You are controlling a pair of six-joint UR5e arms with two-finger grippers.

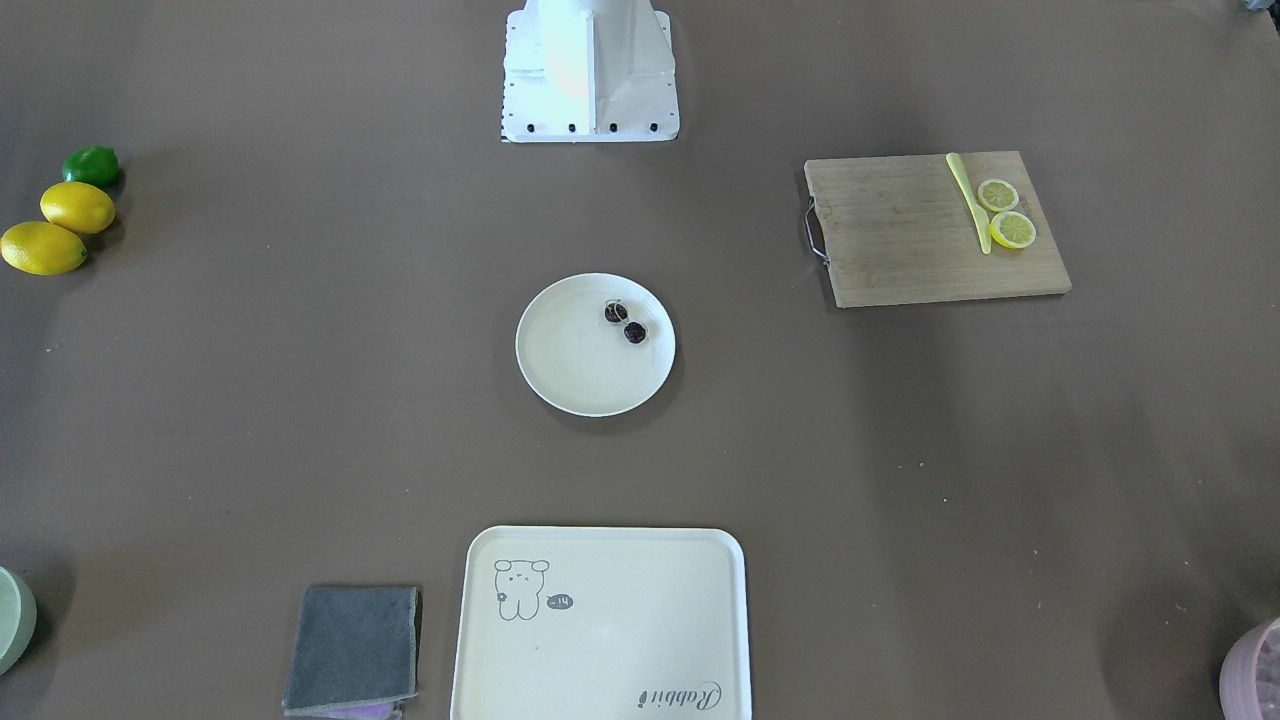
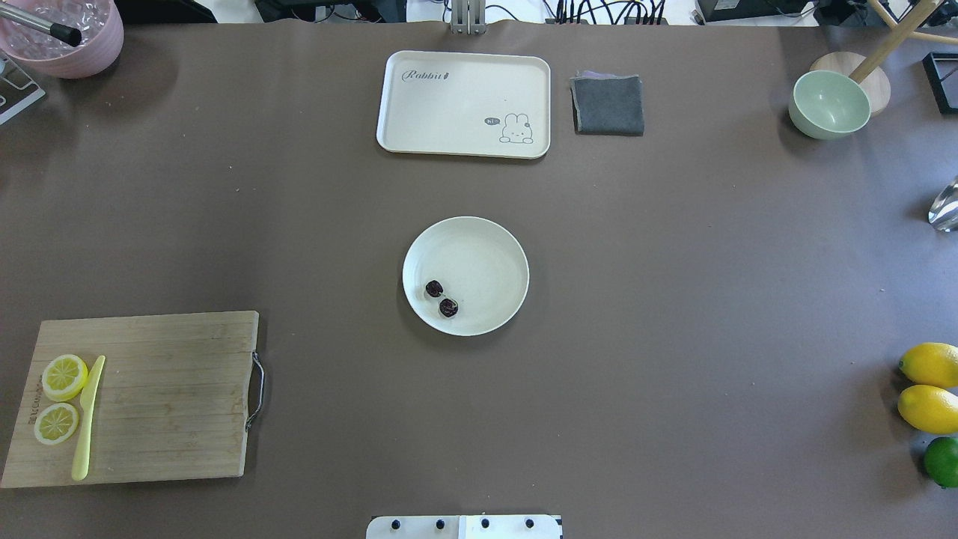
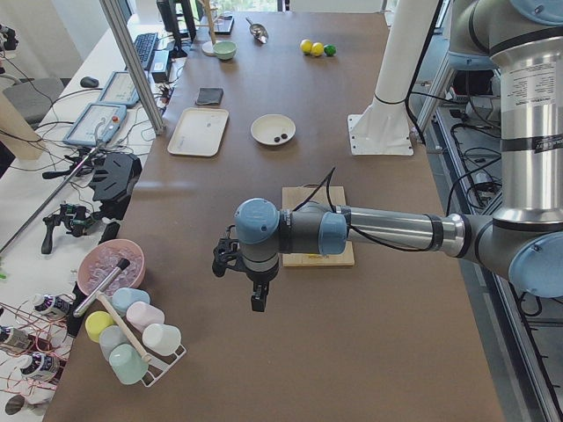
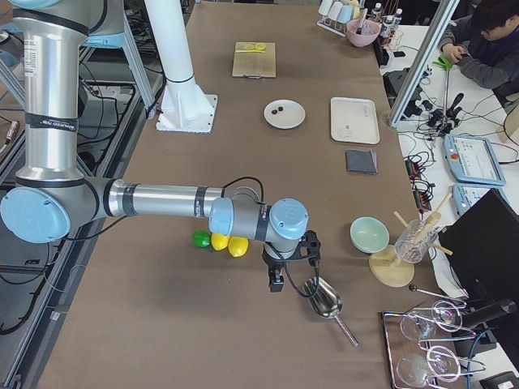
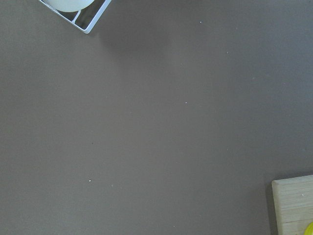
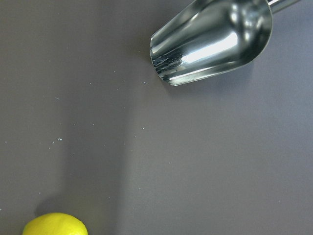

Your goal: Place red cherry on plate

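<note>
red cherry (image 1: 625, 322) seen on plate (image 1: 570, 375), well apart from left gripper (image 3: 255, 301) and right gripper (image 4: 276, 282) | how far either is open cannot be told (side views only)

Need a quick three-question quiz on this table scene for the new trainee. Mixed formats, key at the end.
1. True or false: the cherries already lie inside the plate.
2. What lies on the cutting board right beside the two lemon slices?
A) a yellow knife
B) a metal spoon
C) a folded cloth
3. Fill in the number: ___ whole lemons sit in a row with the lime at the table's edge.

Key: 1 true; 2 A; 3 two.
</note>
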